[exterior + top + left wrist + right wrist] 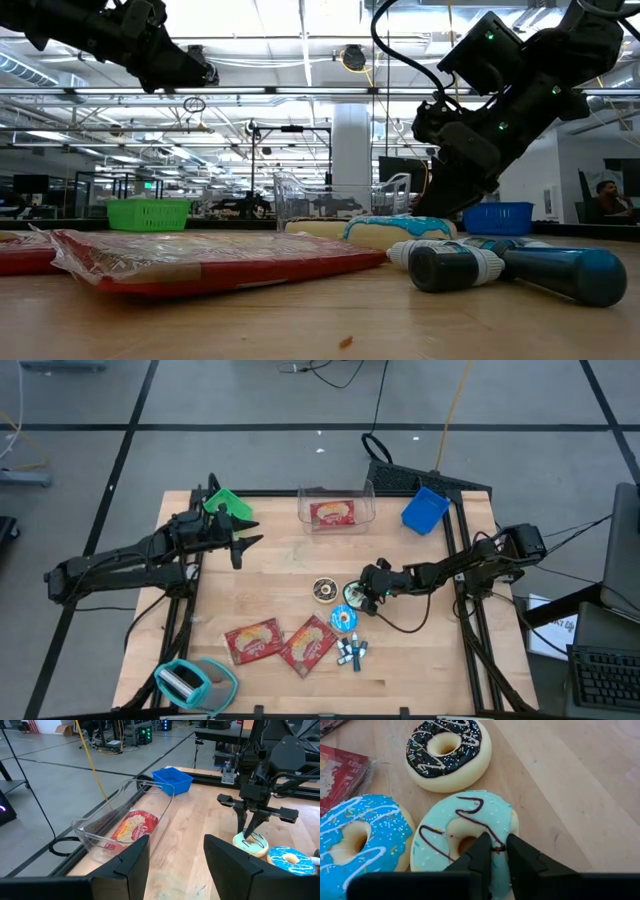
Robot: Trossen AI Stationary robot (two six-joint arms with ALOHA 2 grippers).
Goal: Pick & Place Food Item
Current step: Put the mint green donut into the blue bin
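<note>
Three doughnuts lie flat on the table's middle: a mint-iced one with brown drizzle (437, 847), a dark-iced one (447, 750) and a blue-iced one (355, 840). My right gripper (499, 849) slants down onto the mint doughnut (354, 595) and is shut on it. At the table's far edge stands a clear container (336, 507) holding a red packet (332, 513). My left gripper (245, 535) hovers open above the far left of the table, nothing between its fingers (125, 865). My right gripper pinches the mint doughnut's ring beside the hole (497, 837). One finger (481, 855) stands at the hole's edge, the other on the iced top. The fingers slant down from the table's right side. The doughnut lies flat on the table.
Two red packets (254, 640) (308, 645) and several small blue tubes (350, 652) lie toward the near edge. A teal tape dispenser (195, 682) sits at the near left corner. A blue bin (425, 510) and a green bin (226, 503) stand at the far corners.
</note>
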